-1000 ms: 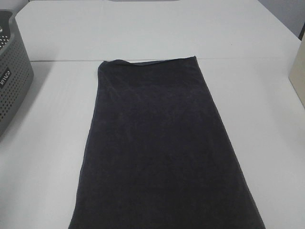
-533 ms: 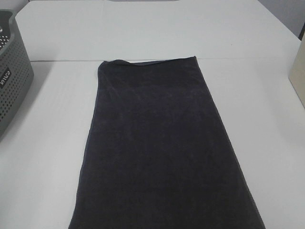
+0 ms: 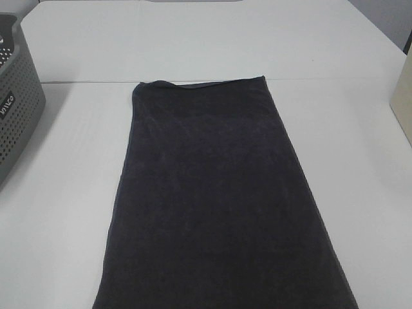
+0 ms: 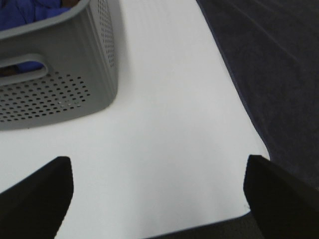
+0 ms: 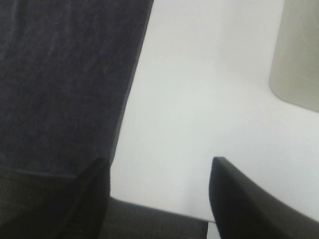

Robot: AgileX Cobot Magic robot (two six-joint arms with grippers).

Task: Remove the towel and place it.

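Towel (image 3: pixel 215 199) lies flat, centre of frame, on white desk (image 3: pixel 58 212); grey basket (image 3: pixel 16 103) at left edge. Left gripper (image 4: pixel 159 191) jaws wide apart, empty. Right gripper (image 5: pixel 157 191) jaws parted, empty, beside towel edge.

The towel (image 3: pixel 215 199) is a large rectangle of very dark navy-black terry cloth, plain and soft-looking, with a faint nap across its surface. It lies spread flat on the white counter (image 3: pixel 360 193), running lengthwise from the far middle of the scene toward the near edge, where it passes out of view. Its far edge is nearly straight, with a slight raised curl at the far left corner. The long sides run clean and smooth, widening toward the near end. In the left wrist view one long edge (image 4: pixel 239 94) lies flat against the counter; in the right wrist view a stitched hem shows at its end (image 5: pixel 55 172).
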